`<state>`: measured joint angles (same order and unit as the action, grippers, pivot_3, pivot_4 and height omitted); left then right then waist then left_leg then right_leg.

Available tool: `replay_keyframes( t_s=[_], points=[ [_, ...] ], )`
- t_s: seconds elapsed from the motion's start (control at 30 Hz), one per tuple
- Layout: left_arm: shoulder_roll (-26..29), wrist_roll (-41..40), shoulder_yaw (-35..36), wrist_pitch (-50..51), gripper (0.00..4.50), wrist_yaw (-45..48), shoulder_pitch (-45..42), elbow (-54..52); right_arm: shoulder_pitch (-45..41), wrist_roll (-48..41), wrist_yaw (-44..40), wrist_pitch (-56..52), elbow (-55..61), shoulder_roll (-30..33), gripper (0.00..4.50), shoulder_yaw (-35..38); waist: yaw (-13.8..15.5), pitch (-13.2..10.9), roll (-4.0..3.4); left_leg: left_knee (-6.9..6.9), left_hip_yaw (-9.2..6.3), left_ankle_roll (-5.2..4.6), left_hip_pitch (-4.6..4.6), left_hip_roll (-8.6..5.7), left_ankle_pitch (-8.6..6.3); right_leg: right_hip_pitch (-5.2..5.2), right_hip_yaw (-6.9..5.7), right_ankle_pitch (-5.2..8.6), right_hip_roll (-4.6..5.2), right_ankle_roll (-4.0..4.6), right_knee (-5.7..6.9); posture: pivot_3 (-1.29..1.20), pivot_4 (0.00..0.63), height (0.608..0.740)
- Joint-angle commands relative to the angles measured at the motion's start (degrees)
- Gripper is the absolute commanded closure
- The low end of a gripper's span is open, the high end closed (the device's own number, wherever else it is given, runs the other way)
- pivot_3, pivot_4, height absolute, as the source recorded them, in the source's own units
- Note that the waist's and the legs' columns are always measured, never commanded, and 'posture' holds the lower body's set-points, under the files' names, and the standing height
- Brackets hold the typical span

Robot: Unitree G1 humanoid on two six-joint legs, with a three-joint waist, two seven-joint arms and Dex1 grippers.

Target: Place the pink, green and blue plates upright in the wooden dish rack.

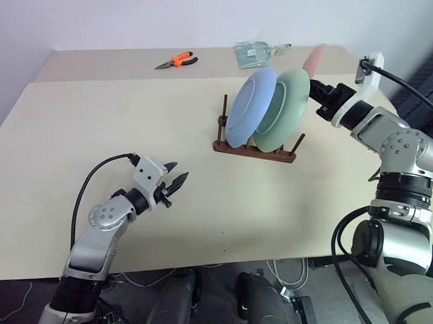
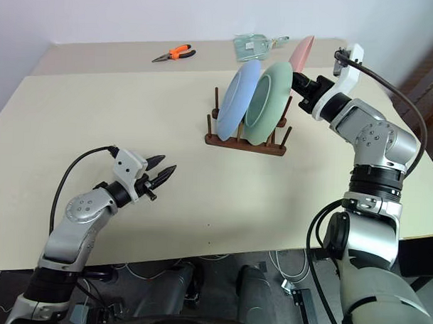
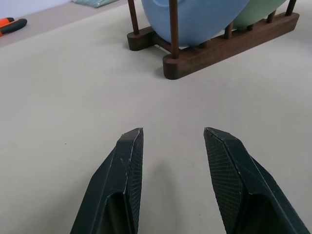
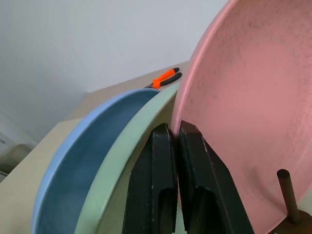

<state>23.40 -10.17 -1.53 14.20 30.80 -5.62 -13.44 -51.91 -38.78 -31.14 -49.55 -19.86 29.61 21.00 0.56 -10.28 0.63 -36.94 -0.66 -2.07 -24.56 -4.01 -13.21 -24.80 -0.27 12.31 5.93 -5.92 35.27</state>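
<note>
The wooden dish rack [image 1: 254, 150] stands on the table right of centre. A light blue plate [image 1: 250, 106] and a mint green plate [image 1: 286, 111] stand upright in it, leaning side by side. Behind the green one rises the pink plate [image 1: 316, 57], its lower part hidden; a rack peg [image 4: 288, 195] shows against it. My right gripper [image 4: 170, 129] is shut, its fingers closed on the rim of the pink plate [image 4: 253, 97]. My left gripper [image 1: 174, 183] hovers open and empty over the near left of the table.
Orange-handled pliers [image 1: 177, 60] and a clear plastic dustpan [image 1: 254, 53] lie at the table's far edge. Bare tabletop [image 1: 97, 129] stretches between my left gripper and the rack [image 3: 219, 46]. The table's near edge runs just below my left arm.
</note>
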Motion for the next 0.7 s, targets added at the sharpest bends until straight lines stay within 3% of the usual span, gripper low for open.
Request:
replay_keyframes(
  t_s=[0.03,0.43,0.7],
  points=[
    [0.0,0.3,0.0,-1.3,2.5,0.0,0.0,-1.1,-0.7,-3.2,-0.2,-1.4,6.1,1.5,4.41,2.3,0.0,0.0,-0.01,0.0,0.0,-0.01,-0.01,0.0,0.0,-0.01,0.0,0.0,0.0,0.0,0.0,0.0,0.15,0.719],
    [0.0,0.3,-0.3,-1.4,2.5,0.6,-0.3,-0.8,7.9,-12.1,1.3,-9.5,20.0,1.9,4.41,5.2,0.0,0.0,-0.01,-0.01,0.0,-0.03,-0.05,0.01,0.0,-0.02,0.0,0.0,0.03,0.01,-0.02,0.0,0.15,0.719],
    [0.1,0.4,-0.3,-1.3,2.5,1.0,-0.5,-0.6,12.1,-15.7,4.0,-12.1,23.3,1.6,4.41,6.4,0.0,0.0,0.0,-0.01,0.0,-0.04,-0.06,0.01,-0.01,-0.03,0.01,0.01,0.03,0.01,-0.04,0.0,0.15,0.719]
  ],
)
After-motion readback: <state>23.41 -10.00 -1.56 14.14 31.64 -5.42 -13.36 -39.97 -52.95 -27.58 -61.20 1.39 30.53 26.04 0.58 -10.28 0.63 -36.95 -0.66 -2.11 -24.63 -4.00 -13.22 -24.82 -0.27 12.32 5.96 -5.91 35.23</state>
